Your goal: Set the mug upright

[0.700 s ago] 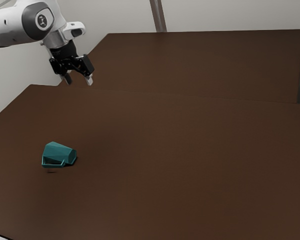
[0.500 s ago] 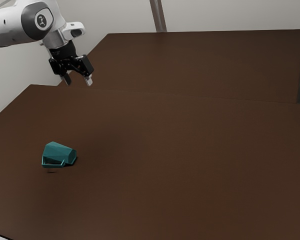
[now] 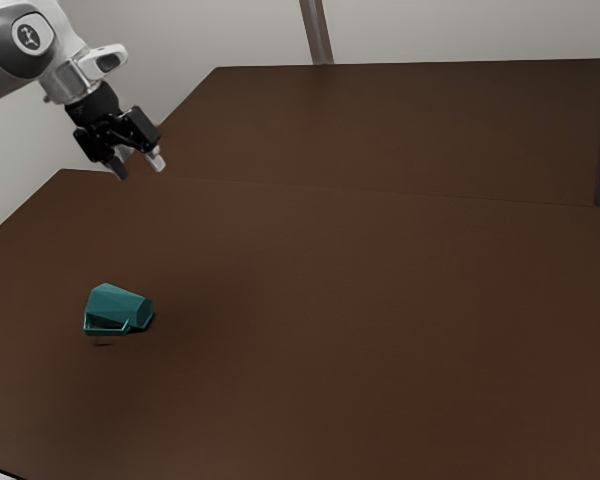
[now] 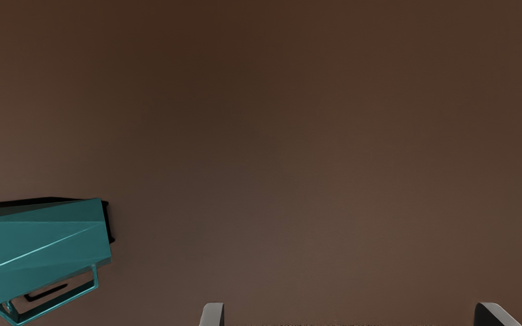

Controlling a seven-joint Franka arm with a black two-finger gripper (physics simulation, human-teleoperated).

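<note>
High over the table's far-left part in the exterior view, the gripper [image 3: 140,168] hangs well above and apart from the mug. A teal faceted mug [image 3: 118,308] lies on its side on the table, its handle low on the side toward the camera. In the wrist view the gripper [image 4: 349,314] is open, its two fingertips wide apart with bare table between them. Beyond one fingertip, outside the gap, is the mug [image 4: 43,249], with its angular handle sticking out along its side.
The brown table [image 3: 360,330] stretches broadly around the mug. A pale wall [image 3: 460,30] with a grey vertical post [image 3: 317,30] rises behind it.
My arm and gripper have shifted toward the exterior view's left and slightly lower, with the hand tilted a little differently. The mug has stayed where it was.
</note>
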